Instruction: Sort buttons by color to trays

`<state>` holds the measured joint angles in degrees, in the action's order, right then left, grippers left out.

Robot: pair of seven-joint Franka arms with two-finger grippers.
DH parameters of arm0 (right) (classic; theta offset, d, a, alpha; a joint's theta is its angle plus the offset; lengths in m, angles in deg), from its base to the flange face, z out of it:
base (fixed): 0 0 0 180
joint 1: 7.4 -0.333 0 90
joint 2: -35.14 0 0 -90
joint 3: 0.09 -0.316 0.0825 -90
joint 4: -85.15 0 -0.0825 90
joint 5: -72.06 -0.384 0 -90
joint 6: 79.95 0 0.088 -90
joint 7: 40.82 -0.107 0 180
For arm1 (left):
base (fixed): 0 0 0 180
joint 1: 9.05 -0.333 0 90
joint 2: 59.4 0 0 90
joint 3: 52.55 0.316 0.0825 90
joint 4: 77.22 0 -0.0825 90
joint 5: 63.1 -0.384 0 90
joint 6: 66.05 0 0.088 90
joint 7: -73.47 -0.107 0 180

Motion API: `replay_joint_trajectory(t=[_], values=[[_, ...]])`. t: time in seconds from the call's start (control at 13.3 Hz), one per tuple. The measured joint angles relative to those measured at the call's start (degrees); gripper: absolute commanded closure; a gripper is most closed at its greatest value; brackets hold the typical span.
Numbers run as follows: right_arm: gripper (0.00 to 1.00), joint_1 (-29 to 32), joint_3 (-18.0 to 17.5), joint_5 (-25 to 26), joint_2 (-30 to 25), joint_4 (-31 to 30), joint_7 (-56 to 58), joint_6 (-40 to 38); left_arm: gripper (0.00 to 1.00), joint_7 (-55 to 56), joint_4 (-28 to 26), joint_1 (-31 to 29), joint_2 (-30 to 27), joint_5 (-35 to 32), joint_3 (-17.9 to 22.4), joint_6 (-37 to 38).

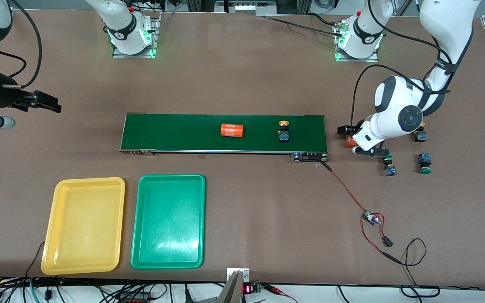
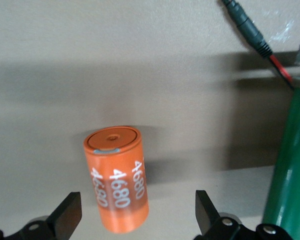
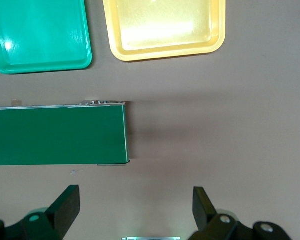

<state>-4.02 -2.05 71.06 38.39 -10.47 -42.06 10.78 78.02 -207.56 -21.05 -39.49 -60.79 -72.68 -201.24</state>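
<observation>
One yellow-capped button (image 1: 283, 130) stands on the dark-green conveyor belt (image 1: 183, 132). A second yellow-capped button (image 1: 419, 134) is half hidden by the left arm, on the table past the belt's left-arm end. Two green-capped buttons (image 1: 389, 165) (image 1: 425, 163) lie a little nearer the front camera there. The yellow tray (image 1: 83, 223) and green tray (image 1: 169, 221) sit side by side, holding nothing. My left gripper (image 1: 356, 142) (image 2: 137, 216) is open, low around an orange 4680 cylinder (image 2: 117, 177) without touching it. My right gripper (image 1: 42, 102) (image 3: 135, 207) waits open over bare table at the right arm's end.
Another orange 4680 cylinder (image 1: 232, 131) lies on the belt. A red-and-black wire with a small circuit board (image 1: 371, 218) runs from the belt's left-arm end toward the front edge. In the right wrist view the belt's end (image 3: 57, 135) and both trays (image 3: 40, 35) (image 3: 165, 27) show.
</observation>
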Motion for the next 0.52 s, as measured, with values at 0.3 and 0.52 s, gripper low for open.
replay_joint_trajectory(t=[0.3,0.52], values=[[0.00,0.0,0.0,0.0,0.0,0.0,0.0,0.0,0.94,-1.6,-0.3,-0.8,2.3,0.0,0.1,-1.8],[0.00,0.0,0.0,0.0,0.0,0.0,0.0,0.0,1.00,-1.7,0.1,-0.9,1.9,0.0,0.1,-1.7]])
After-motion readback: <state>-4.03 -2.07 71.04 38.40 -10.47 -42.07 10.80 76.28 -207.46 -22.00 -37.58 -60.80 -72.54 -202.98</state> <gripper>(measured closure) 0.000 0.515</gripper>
